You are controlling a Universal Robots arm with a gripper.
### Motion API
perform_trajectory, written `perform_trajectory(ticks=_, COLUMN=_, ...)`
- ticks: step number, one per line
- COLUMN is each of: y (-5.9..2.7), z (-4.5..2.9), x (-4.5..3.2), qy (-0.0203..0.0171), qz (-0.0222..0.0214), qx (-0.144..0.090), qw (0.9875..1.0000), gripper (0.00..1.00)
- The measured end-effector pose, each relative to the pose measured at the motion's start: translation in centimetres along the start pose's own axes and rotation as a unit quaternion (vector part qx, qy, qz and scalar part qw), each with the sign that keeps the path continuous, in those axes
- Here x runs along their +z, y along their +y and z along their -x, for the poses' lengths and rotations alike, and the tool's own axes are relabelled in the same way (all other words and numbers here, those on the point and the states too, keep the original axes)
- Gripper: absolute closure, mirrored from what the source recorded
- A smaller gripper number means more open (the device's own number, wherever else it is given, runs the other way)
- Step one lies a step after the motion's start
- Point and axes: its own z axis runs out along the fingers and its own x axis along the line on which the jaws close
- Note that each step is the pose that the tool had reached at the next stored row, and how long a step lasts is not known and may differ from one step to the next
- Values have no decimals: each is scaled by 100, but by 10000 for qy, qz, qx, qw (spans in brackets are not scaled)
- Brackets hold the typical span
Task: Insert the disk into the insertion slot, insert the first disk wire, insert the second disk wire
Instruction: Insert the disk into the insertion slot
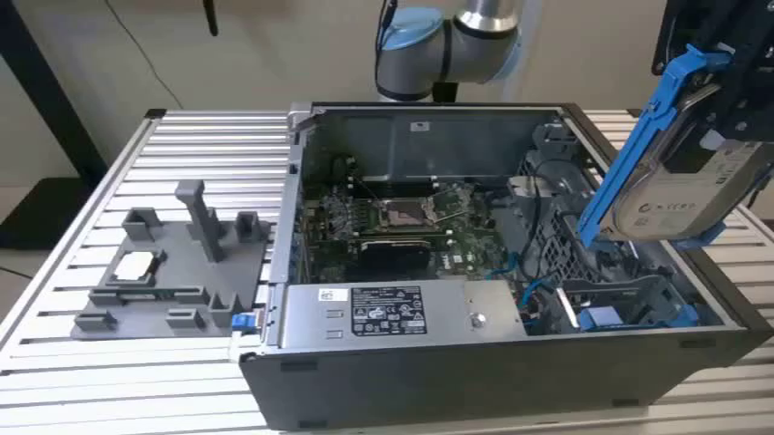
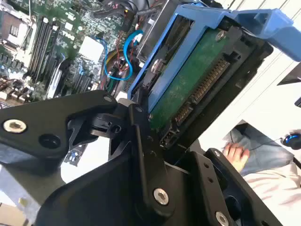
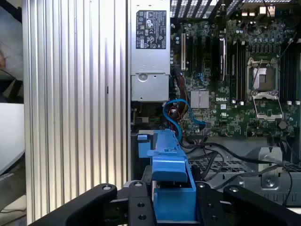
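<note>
So the disk (image 1: 672,195) is up in the air at the exterior view's right. It's tilted steeply above the open PC case (image 1: 484,390), with its white printed label facing that camera. There's print on the label, but I can't make it out. The disk is clipped into its bright blue carrier frame (image 1: 632,149).

The black fingers (image 3: 136,207) are closed on it. In the first wrist view there's one on each side of the blue carrier, so it's properly gripped and touching nothing else. The insertion slot (image 1: 623,299) is the dark metal bay with blue plastic bits, in the case corner toward the exterior view's right. It sits below the disk, well apart from it.

The second wrist view looks at the disk's other face, with the green circuit board (image 2: 186,94) and its connector row (image 2: 210,77). A person's hand (image 2: 235,153) is off in the background there.

The first wrist view looks down into the case. It has the power supply box (image 3: 149,52) with a black-and-white sticker, the motherboard (image 3: 235,80), and a looped blue cable (image 3: 175,115).

In the exterior view a grey fixture tray (image 1: 169,272) sits on the slatted desk (image 1: 206,145), just beside the case.
</note>
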Motion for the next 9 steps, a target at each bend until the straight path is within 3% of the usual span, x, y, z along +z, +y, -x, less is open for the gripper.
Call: perform_trajectory(ticks=9, y=0, z=0, x=0, qy=-1, qz=0, qx=0, qw=10000, gripper=67)
